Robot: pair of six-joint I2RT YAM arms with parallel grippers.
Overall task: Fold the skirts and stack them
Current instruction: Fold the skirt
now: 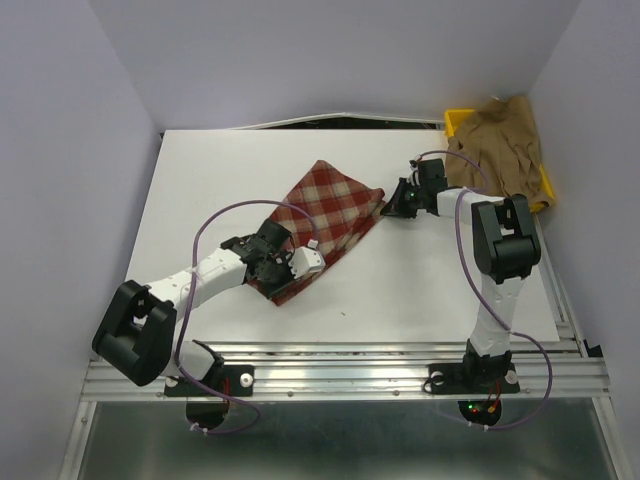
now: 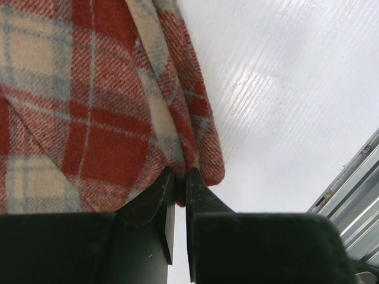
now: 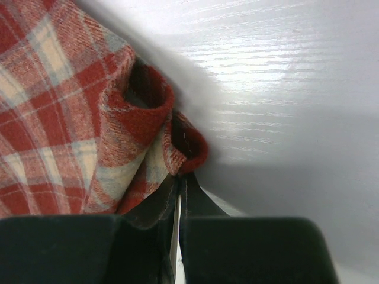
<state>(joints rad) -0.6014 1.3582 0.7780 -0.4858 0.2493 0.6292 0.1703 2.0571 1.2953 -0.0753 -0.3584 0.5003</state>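
While both arms reach in over the white counter [image 1: 420,300], the red-and-cream plaid skirt [image 1: 335,210] lies near its middle as a slanted diamond, one corner toward the left arm [image 1: 190,280] and the opposite corner toward the right arm [image 1: 500,250]. At the near-left corner sits the left hand [image 1: 285,270]. Its wrist view shows the two dark fingers [image 2: 151,201] drawn almost together, with the rolled plaid hem pinched between them right at the counter surface, and more than one layer of cloth overlapping above. At the far-right corner is the right hand [image 1: 392,207]. In its wrist view the fingers are pressed together on a curled, doubled edge of the same plaid cloth. The tan-brown skirt [image 1: 500,150] lies crumpled at the far right corner of the counter. It is heaped on the yellow tray [image 1: 457,122] and draped over it, apart from the plaid skirt and just behind the right arm's wrist
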